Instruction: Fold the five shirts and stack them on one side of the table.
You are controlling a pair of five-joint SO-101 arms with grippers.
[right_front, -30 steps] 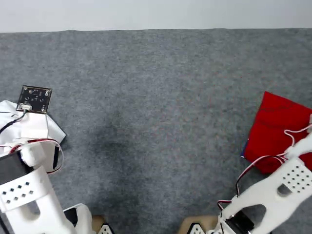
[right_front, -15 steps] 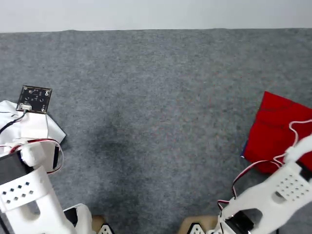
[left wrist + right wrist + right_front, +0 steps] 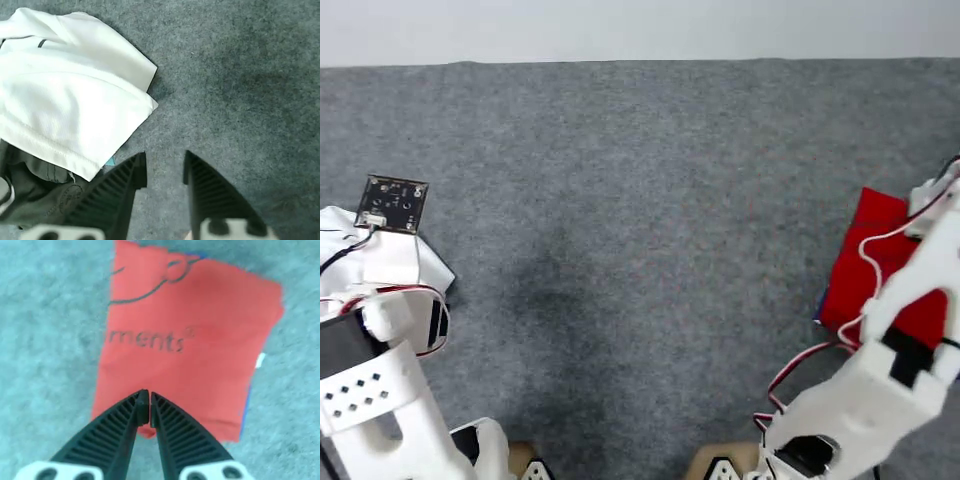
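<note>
A folded red shirt (image 3: 190, 340) with dark print lies on the grey table, a blue shirt's edge (image 3: 245, 410) showing under it. My right gripper (image 3: 146, 401) hovers shut over the red shirt's near edge, nothing visibly between its fingers. In the high view the red shirt (image 3: 865, 270) sits at the right edge, partly covered by my right arm (image 3: 910, 300). A crumpled white shirt (image 3: 65, 100) lies over a dark grey-green one (image 3: 30, 195). My left gripper (image 3: 164, 167) stands open over bare table beside the white shirt's corner. The white shirt (image 3: 380, 260) is at the left edge.
The grey felt table (image 3: 640, 200) stretches wide between the two piles. A small circuit board (image 3: 390, 205) on my left arm (image 3: 370, 390) sits over the white shirt. A pale wall runs along the table's far edge.
My right arm has swung up and toward the far side, now covering more of the red shirt. The left arm and both piles have stayed put.
</note>
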